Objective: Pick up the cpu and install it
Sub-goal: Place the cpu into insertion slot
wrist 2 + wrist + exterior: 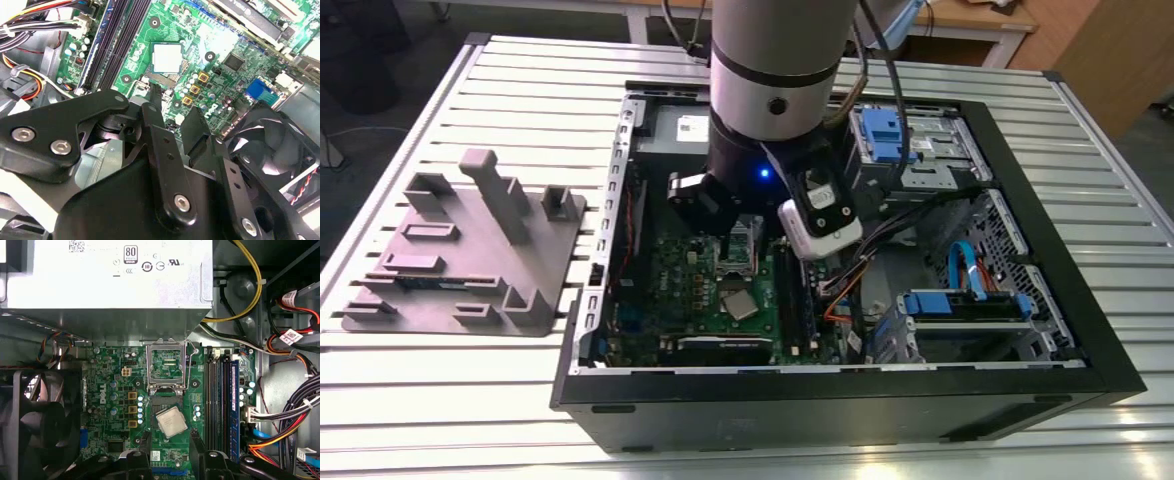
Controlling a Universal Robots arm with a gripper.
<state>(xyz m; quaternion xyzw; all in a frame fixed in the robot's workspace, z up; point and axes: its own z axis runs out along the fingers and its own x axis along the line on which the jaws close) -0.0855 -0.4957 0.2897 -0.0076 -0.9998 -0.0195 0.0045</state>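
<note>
The cpu (171, 421) is a small silver square lying flat and slightly rotated on the green motherboard (107, 390), partly over the open socket (167, 390), whose metal lid (169, 362) stands raised. In the exterior view the cpu (742, 305) sits inside the open computer case (854, 400), beside the arm. My gripper (171, 437) hovers close above the board, open, its black fingers (145, 440) apart and a little short of the chip. The second wrist view shows the cpu (167, 58) beyond the gripper (172, 102), with nothing between the fingers.
A large grey power supply (110, 275) borders the socket. A black fan (35, 420) stands on one side, memory slots (220, 400) and bundled cables (290, 415) on the other. Outside the case, a grey plastic tray (467, 250) lies on the slatted table at the exterior view's left.
</note>
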